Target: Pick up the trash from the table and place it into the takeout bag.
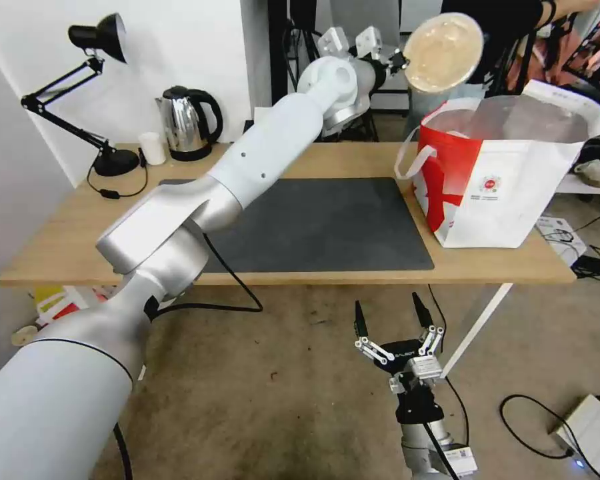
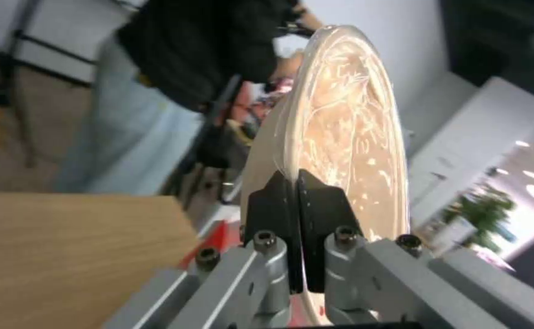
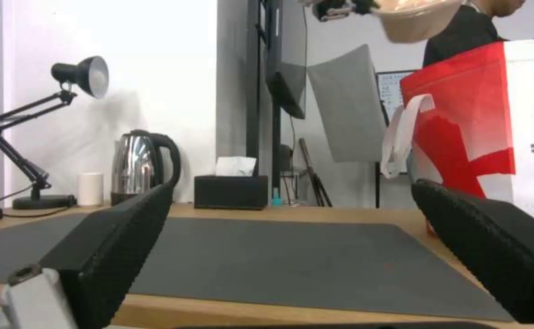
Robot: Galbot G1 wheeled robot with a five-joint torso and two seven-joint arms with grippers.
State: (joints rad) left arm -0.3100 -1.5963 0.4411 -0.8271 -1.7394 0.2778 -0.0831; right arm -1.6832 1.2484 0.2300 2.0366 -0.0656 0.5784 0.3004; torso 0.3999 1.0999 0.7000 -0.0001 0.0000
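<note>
Left tool (image 1: 399,61) upper centre of head view, pinched tight on rim of round lidded container (image 1: 443,52), held tilted above open takeout bag (image 1: 500,180) at bench's (image 1: 67,233) right end. Right tool (image 1: 391,320) lower centre, below bench edge, fingers spread wide, empty.

Office-like test room set up as a robot workspace.

A light-wood bench (image 1: 67,240) on white legs stands against a white wall and carries a dark mat (image 1: 327,227), a black desk lamp (image 1: 93,100), a steel kettle (image 1: 187,123), a small white cup (image 1: 153,148) and a black tissue box (image 3: 230,192). The floor (image 1: 280,387) is worn bare concrete, with black cables and a white power box (image 1: 590,427) lying loose on it. Behind the bench stand a dark stand with a screen (image 3: 288,68) and a board with notes (image 3: 392,91).
</note>
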